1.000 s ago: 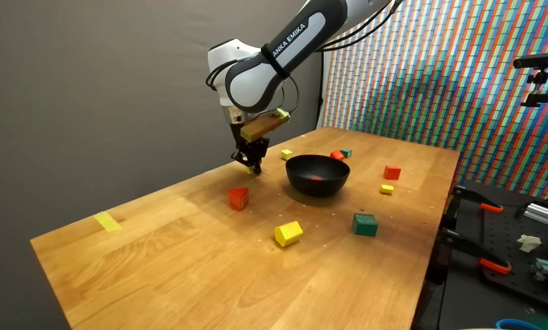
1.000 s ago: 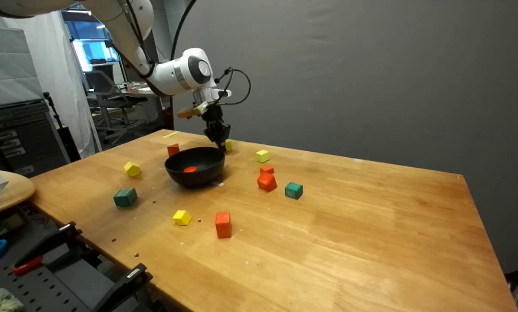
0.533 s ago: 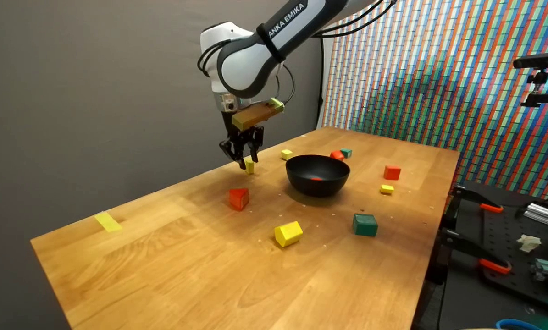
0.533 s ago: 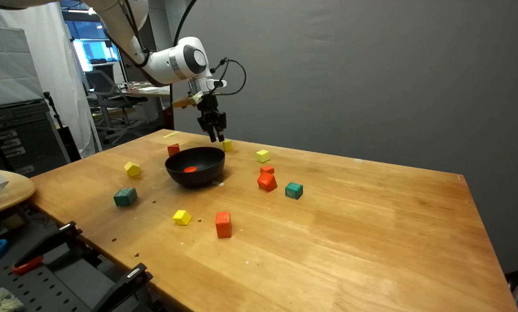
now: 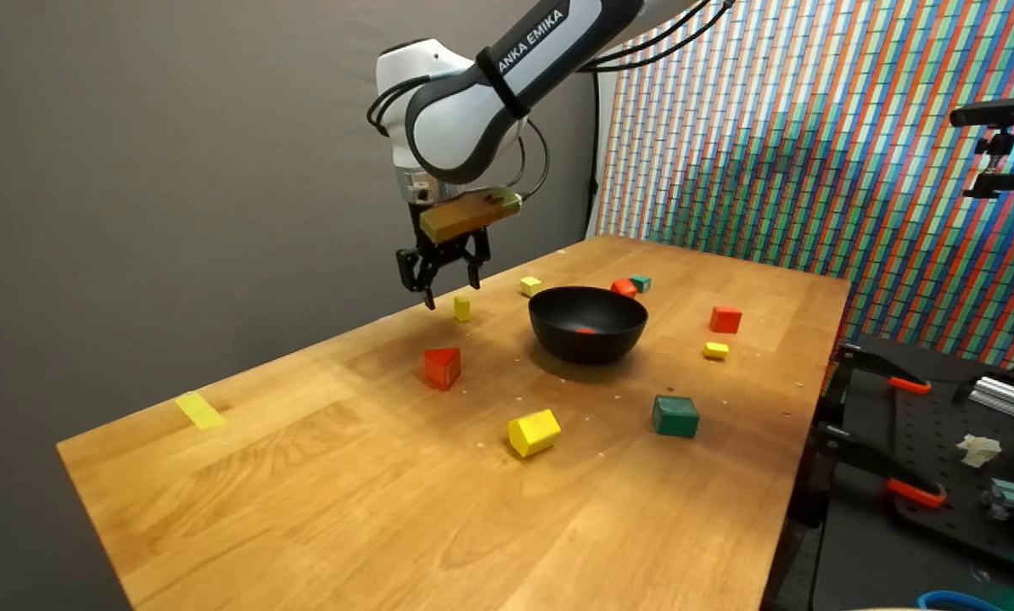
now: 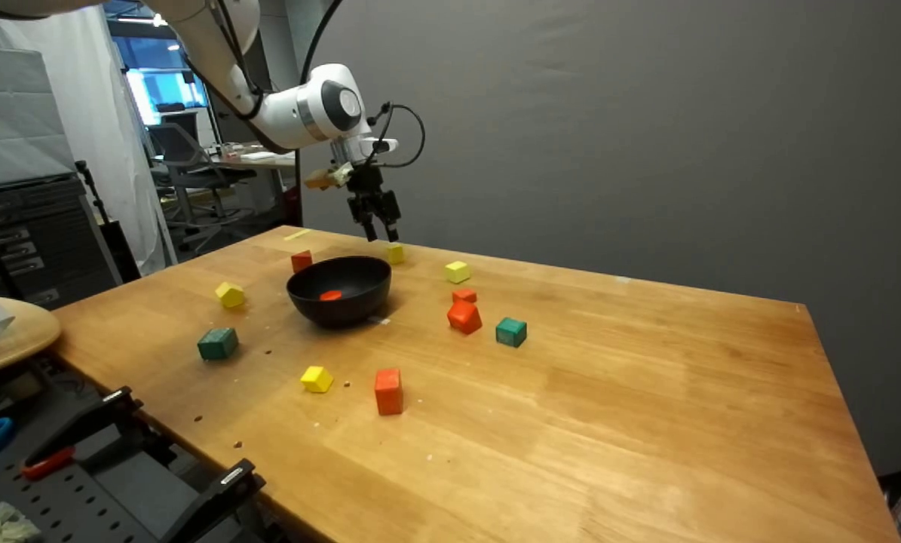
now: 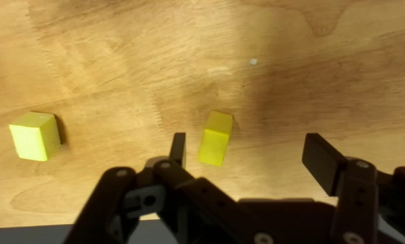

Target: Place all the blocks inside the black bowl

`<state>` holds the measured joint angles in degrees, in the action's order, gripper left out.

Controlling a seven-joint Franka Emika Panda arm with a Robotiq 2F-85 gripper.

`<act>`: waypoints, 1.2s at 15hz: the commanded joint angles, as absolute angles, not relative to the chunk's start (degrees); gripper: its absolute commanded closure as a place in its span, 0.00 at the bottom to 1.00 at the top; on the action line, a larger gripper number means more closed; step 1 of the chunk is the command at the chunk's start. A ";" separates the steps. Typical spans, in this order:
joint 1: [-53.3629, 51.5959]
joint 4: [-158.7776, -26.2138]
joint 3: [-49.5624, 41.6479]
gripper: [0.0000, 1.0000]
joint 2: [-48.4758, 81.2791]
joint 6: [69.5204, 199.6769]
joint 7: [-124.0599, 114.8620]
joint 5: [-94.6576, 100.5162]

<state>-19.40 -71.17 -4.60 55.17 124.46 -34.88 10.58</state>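
My gripper point(image 7: 245, 144) hangs open above the table, nothing between its fingers. Below it in the wrist view stands a small yellow block point(image 7: 216, 139), nearer the left finger. A second yellow block point(image 7: 33, 137) lies farther left. The black bowl point(image 6: 318, 311) holds a red block point(image 6: 330, 295), partly hidden by the rim. Around the bowl lie a red block point(image 5: 442, 368), a yellow block point(image 5: 534, 433) and a green block point(image 5: 675, 416). Another yellow block point(image 6: 317, 378) and an upright red block point(image 6: 388, 392) lie apart. Two red blocks point(image 6: 464, 317) sit together near a green block point(image 6: 511, 332).
A grey wall point(image 5: 176, 212) rises behind the table's edge close to the gripper. Yellow tape point(image 5: 200, 410) is stuck on the tabletop. Along the opposite edge, black clamps point(image 5: 880, 462) and a dark side table point(image 5: 871, 543) adjoin the wooden table point(image 5: 345, 509).
The gripper has risen from beside the yellow block near the wall, and its fingers have spread wide. That yellow block stays on the table; the bowl and other blocks have not moved.
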 commanded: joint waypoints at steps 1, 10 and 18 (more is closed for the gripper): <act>-17.49 -70.23 -6.14 0.00 57.01 128.51 -41.09 7.82; -12.72 -71.78 -4.32 0.60 57.44 131.41 -42.04 2.28; -12.97 -72.04 -2.57 0.33 57.15 132.46 -40.94 -0.48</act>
